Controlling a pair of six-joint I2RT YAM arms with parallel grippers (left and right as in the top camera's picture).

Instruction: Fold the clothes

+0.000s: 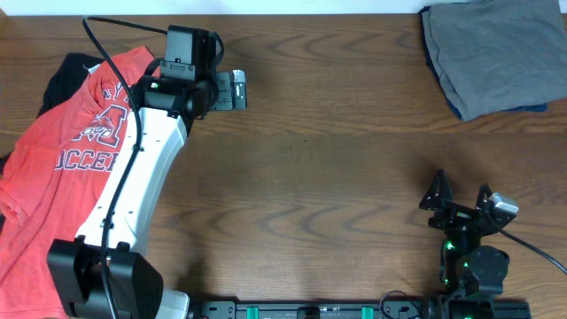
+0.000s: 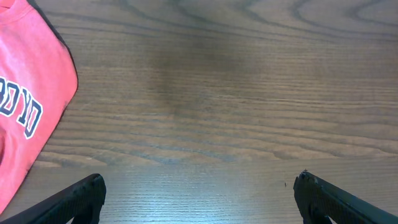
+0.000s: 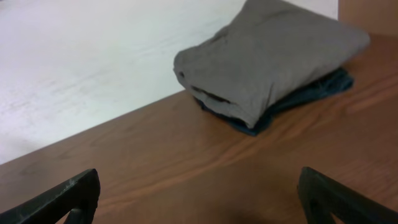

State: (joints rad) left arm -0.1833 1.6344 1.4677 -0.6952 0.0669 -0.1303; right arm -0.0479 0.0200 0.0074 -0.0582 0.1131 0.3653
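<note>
Wooden counter [image 1: 354, 159] carries all items. Red T-shirt [image 1: 53, 177] lies unfolded and rumpled at 9 o'clock, its long axis running roughly 1 to 7 o'clock, over a black garment [image 1: 64, 75] that shows at 10 o'clock. Left arm [image 1: 133, 190] stretches across the shirt's right side and is plainly the nearer arm. Grey shorts [image 1: 492, 53] sit folded at 1 o'clock atop a navy garment [image 3: 314, 93]; judged finished. Left tool [image 1: 232, 90] hangs just past the shirt's upper edge, pointing to 3 o'clock, so the shirt lies behind it at 8 o'clock. Its fingers are spread with nothing between them. Right tool [image 1: 461, 199], at 5 o'clock, is likewise released, well apart from the shirt and facing the stack.
</note>
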